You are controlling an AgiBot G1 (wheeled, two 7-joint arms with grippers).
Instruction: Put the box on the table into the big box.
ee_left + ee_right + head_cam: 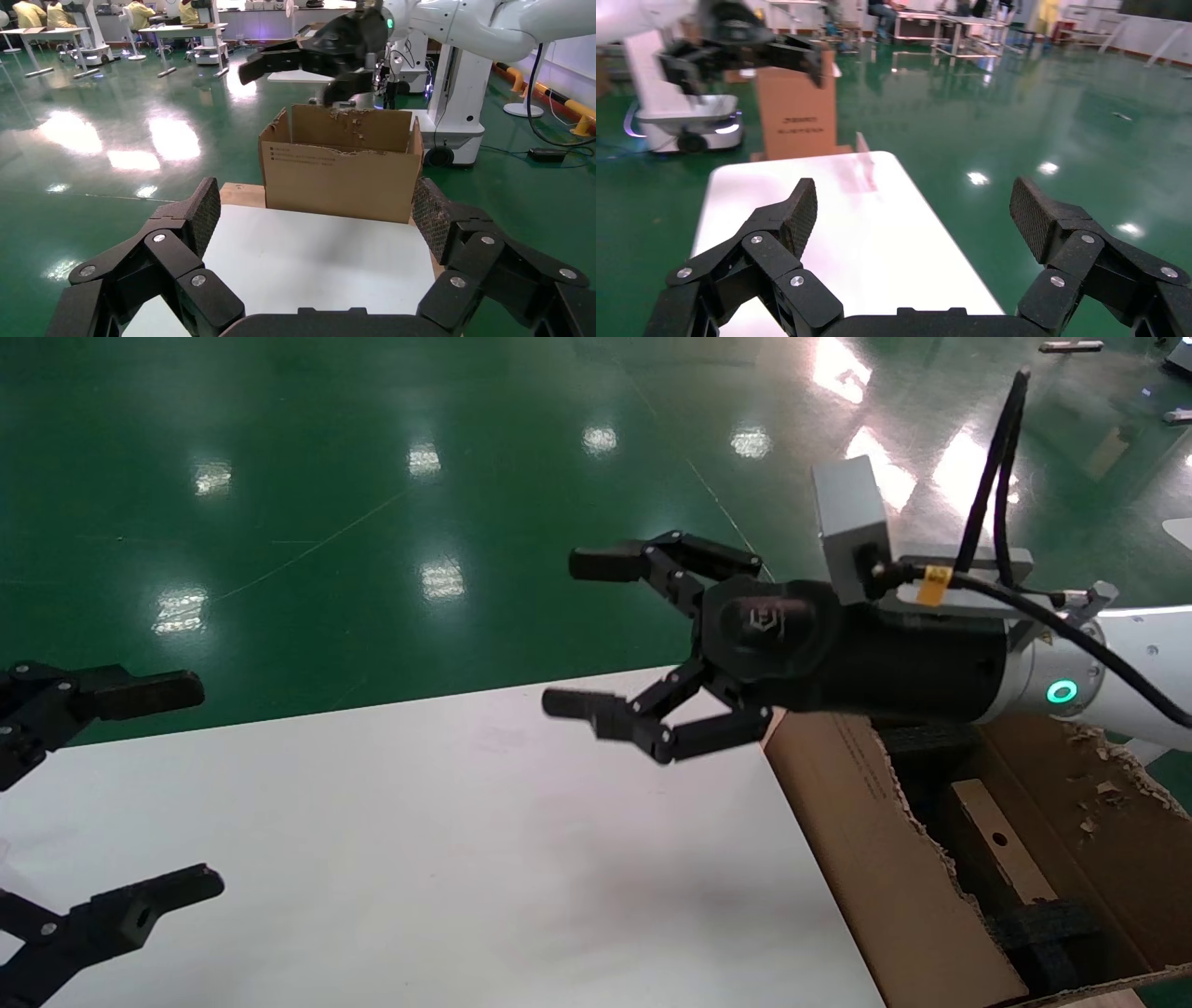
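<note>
The small brown box [1001,845], with one round hole, lies inside the big box [866,859] among black foam [1043,924] at the right end of the white table [419,859]. My right gripper [561,633] is open and empty. It hangs in the air over the table's far edge, just left of the big box. My left gripper [209,787] is open and empty above the table's left part. The left wrist view shows the big box [337,175] with its torn rim beyond the table [316,260], between that gripper's [315,203] spread fingers.
The green floor [372,477] lies beyond the table's far edge. In the right wrist view, my open right gripper [914,203] faces along the table [807,210] toward another brown carton [796,105] and a white robot base [687,126] past its far end.
</note>
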